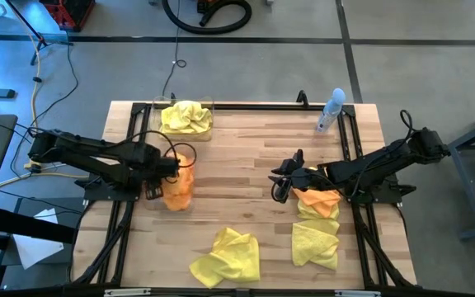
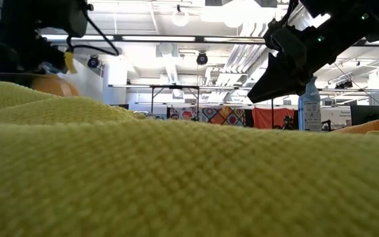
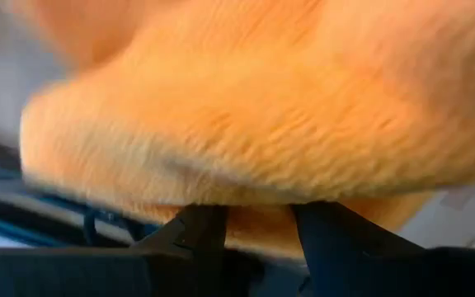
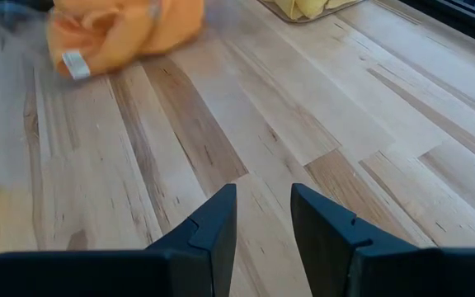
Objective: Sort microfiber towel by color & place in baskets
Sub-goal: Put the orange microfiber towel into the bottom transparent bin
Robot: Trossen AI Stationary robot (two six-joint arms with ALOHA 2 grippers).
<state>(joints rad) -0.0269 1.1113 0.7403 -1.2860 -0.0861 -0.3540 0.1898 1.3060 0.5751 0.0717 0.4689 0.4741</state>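
A clear basket at the table's left holds orange microfiber towels. My left gripper points down over it, with an orange towel bunched in front of its fingers. Behind it, a second clear basket holds yellow towels. My right gripper hangs open and tilted over bare wood right of centre, holding nothing. An orange towel lies just beside it. Two yellow towels lie near the front edge. My left gripper has a bunched part of the orange towel between its two fingers, coming from above and pointing down. The towel swells out past the fingertips and hides how far back it reaches. Whether it rests on the towels in the basket, I cannot tell.
A slim clear spray bottle stands at the far right corner. A black metal frame runs along the table's far edge and sides. Bare wood lies in the middle between the two arms. In the low view a yellow towel fills the foreground.
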